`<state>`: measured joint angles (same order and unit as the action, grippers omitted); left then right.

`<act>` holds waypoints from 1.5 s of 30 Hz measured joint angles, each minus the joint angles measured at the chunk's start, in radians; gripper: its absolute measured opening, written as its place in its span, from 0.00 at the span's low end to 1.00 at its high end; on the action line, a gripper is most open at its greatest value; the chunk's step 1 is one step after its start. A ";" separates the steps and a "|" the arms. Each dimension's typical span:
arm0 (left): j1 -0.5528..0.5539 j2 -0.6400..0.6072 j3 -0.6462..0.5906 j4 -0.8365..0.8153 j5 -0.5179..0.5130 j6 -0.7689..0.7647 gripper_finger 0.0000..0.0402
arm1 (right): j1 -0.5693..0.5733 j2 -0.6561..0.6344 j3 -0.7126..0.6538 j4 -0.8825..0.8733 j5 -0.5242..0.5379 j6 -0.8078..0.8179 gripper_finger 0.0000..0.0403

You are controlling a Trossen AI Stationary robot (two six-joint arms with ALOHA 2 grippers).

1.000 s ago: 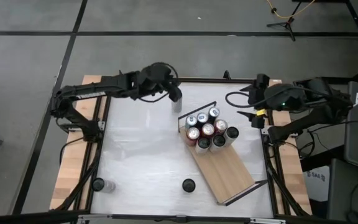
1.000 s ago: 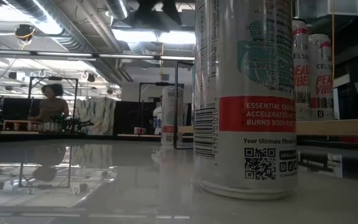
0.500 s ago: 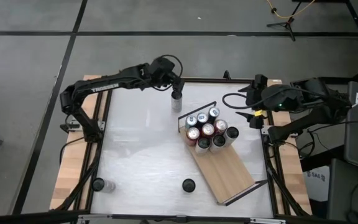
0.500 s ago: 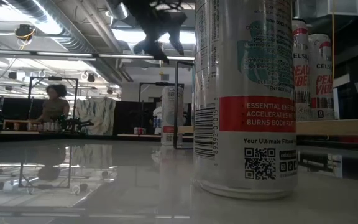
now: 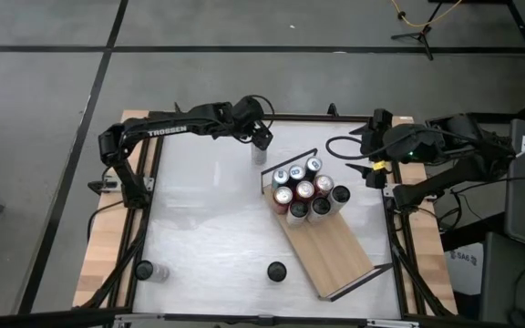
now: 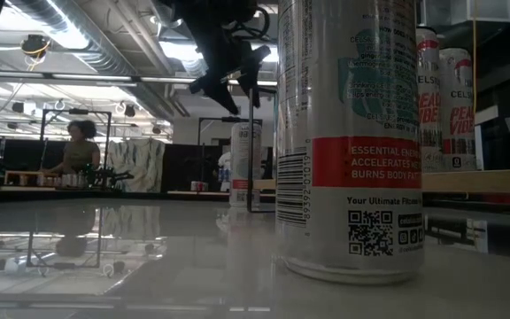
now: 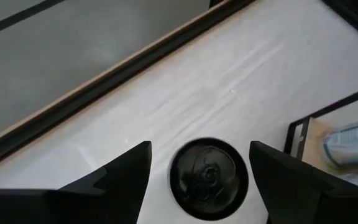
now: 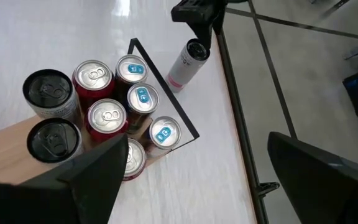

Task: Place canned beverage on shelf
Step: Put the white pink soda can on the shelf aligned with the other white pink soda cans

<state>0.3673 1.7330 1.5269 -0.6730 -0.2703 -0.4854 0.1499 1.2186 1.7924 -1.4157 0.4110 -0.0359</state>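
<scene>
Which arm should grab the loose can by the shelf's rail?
Left, probably. The left gripper hangs open right above that can, which stands beside the shelf. The right gripper waits at the table's edge.

Twelve cans [image 5: 304, 190] (nine on shelf [image 5: 335, 248])

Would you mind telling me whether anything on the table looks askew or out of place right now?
The light-wood shelf board lies diagonally across the white tabletop, not square to its edges. Three cans stand off it: a white can under the open left tool, and two dark-topped cans near the front edge. No spills or damage show.
</scene>
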 joint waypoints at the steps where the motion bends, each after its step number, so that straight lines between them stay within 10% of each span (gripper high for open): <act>1: -0.003 0.001 0.000 -0.003 0.000 0.000 0.66 | 0.000 0.000 0.000 0.000 0.000 -0.003 0.93; 38: -0.014 0.008 0.000 -0.061 0.028 0.031 0.66 | 0.000 0.000 0.000 0.000 0.000 -0.022 0.93; 45: -0.014 0.008 0.000 -0.078 0.023 0.053 0.81 | 0.000 0.000 0.000 0.000 0.000 -0.022 0.93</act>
<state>0.3531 1.7409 1.5269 -0.7512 -0.2476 -0.4328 0.1501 1.2190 1.7924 -1.4158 0.4108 -0.0582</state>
